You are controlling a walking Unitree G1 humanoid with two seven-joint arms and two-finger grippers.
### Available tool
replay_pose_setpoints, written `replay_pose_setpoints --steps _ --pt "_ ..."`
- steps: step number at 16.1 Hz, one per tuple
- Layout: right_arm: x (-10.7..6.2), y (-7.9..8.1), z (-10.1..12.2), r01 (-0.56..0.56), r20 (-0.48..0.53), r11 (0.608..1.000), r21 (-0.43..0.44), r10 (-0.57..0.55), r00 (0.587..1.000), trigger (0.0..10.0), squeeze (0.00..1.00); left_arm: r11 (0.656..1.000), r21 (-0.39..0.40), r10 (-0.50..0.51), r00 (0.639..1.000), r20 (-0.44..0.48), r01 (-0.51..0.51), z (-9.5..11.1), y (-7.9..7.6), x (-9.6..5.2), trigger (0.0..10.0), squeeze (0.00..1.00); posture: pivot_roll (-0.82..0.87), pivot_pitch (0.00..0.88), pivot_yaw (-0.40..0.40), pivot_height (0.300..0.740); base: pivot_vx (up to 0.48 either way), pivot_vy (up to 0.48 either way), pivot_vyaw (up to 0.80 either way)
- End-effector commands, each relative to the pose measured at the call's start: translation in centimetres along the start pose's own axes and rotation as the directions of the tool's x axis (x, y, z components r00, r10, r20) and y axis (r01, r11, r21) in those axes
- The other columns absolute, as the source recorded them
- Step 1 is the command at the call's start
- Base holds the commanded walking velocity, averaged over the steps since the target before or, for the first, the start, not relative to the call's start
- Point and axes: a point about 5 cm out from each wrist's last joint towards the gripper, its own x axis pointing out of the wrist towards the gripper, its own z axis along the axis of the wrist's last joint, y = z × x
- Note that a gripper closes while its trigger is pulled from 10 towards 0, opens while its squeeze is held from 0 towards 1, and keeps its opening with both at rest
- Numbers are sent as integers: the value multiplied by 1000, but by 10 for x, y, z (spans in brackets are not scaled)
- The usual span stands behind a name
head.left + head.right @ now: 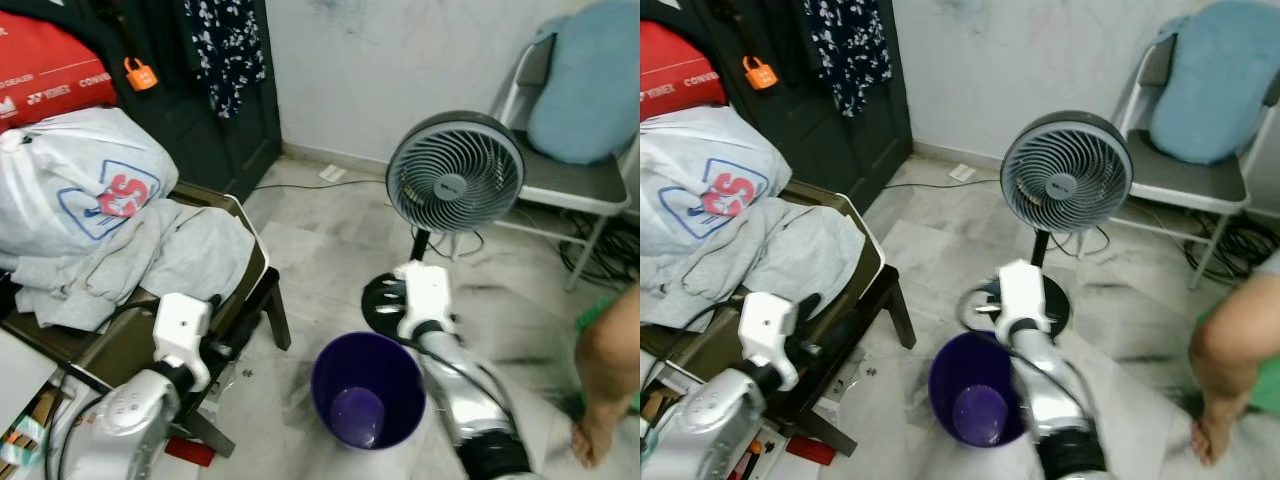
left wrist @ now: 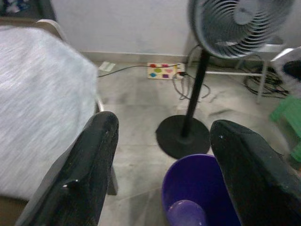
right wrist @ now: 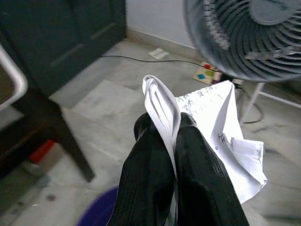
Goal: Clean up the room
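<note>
A purple bin (image 1: 368, 390) stands on the floor between my two arms, with nothing in it. My right gripper (image 3: 165, 123) is shut on a crumpled white sheet of paper (image 3: 211, 122) with handwriting, held just above and beyond the bin's far rim. My right arm (image 1: 455, 380) reaches forward over the bin's right side. My left gripper (image 2: 162, 141) is open with nothing between its fingers, low beside the chair, facing the bin and the fan base.
A grey standing fan (image 1: 455, 173) on a black round base is just behind the bin. A chair (image 1: 245, 290) piled with grey clothes (image 1: 150, 260) and a white bag (image 1: 75, 180) is at my left. A person's leg (image 1: 605, 375) is at the right. A folding chair with a blue cushion (image 1: 585, 85) stands at the back.
</note>
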Motion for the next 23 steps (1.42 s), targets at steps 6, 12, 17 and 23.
replay_pose_setpoints --steps 6,12,17,23 --pt "4 15 -4 -45 -32 999 5 45 998 10000 0 1000 13 19 1000 -11 -19 0 5 -4 10000 0 -38 91 28 740 144 0 0" --pt "10 33 -16 -58 -116 997 46 63 991 10000 0 996 88 18 999 -44 -14 0 11 -20 10000 0 9 113 57 740 41 0 0" --pt "12 63 -26 -74 -200 995 69 87 976 10000 0 992 99 -60 990 -124 73 0 18 -48 10000 0 61 158 103 740 0 0 0" --pt "15 41 -33 95 -236 995 9 -90 968 10000 0 985 117 -103 975 -196 127 2 22 -64 10000 0 95 182 135 740 0 0 0"
